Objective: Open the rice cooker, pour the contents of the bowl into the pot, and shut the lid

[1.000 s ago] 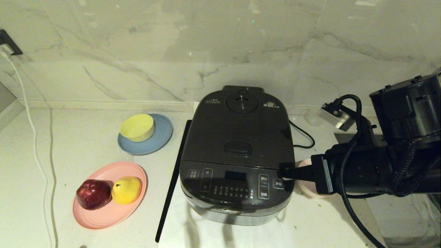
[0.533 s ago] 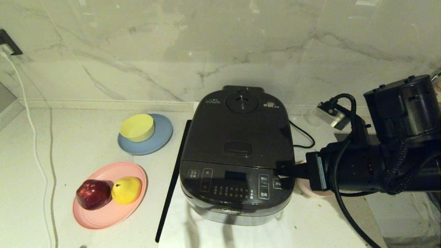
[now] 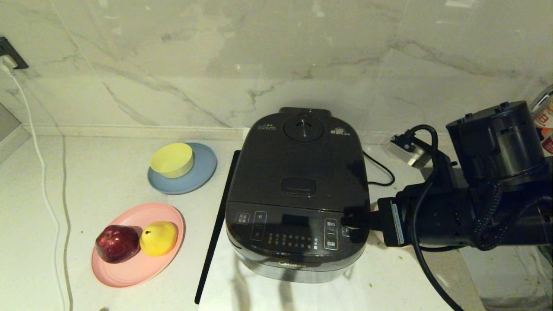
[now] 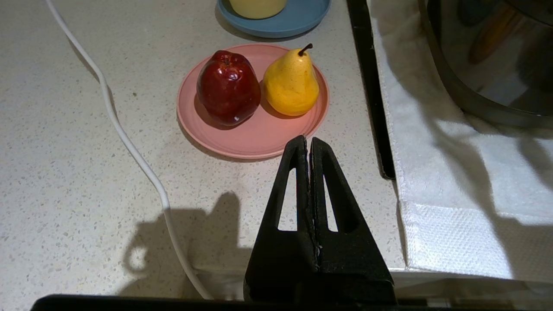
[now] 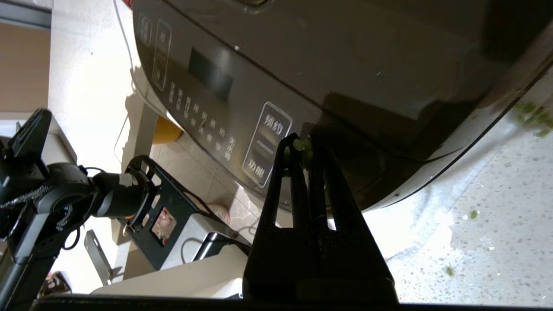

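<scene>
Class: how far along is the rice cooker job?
Seemingly done: the lid is shut, and green bits on the counter and on the right gripper hint at pouring. In hand: that gripper, shut, at the cooker's front panel. Left: unclear; the pot is hidden. The left gripper is parked.

The rice cooker (image 3: 297, 194) carried the brand name "Midea" in pale letters low on its front edge, at lower centre of the head view. On its glossy front panel (image 5: 224, 99), white-framed buttons read 预约 and 功能. Smaller labels beside them were too small to read.
</scene>
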Tool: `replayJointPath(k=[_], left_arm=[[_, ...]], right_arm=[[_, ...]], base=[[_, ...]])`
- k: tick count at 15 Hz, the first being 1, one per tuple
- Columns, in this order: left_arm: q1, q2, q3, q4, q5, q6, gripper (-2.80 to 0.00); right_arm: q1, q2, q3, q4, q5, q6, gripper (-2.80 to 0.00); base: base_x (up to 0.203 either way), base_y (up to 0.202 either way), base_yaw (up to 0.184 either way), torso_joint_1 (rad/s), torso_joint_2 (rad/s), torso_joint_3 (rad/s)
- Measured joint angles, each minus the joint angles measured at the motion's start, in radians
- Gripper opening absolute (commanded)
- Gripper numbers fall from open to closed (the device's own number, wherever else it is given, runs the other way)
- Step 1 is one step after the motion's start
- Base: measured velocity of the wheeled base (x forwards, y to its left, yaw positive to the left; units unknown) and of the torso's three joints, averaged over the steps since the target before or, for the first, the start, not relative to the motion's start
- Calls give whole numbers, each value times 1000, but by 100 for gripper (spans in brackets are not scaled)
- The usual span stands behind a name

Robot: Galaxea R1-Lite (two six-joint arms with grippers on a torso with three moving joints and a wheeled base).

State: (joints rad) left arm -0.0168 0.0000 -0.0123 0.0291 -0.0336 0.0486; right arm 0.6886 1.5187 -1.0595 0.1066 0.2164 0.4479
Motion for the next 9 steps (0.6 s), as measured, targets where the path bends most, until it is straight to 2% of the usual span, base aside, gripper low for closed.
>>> replayJointPath(k=[9], left_arm=[[0, 0, 0, 0, 0, 0, -280]], right_arm=[[23, -5, 18, -2, -5, 13, -280]], base=[[0, 0, 0, 0, 0, 0]])
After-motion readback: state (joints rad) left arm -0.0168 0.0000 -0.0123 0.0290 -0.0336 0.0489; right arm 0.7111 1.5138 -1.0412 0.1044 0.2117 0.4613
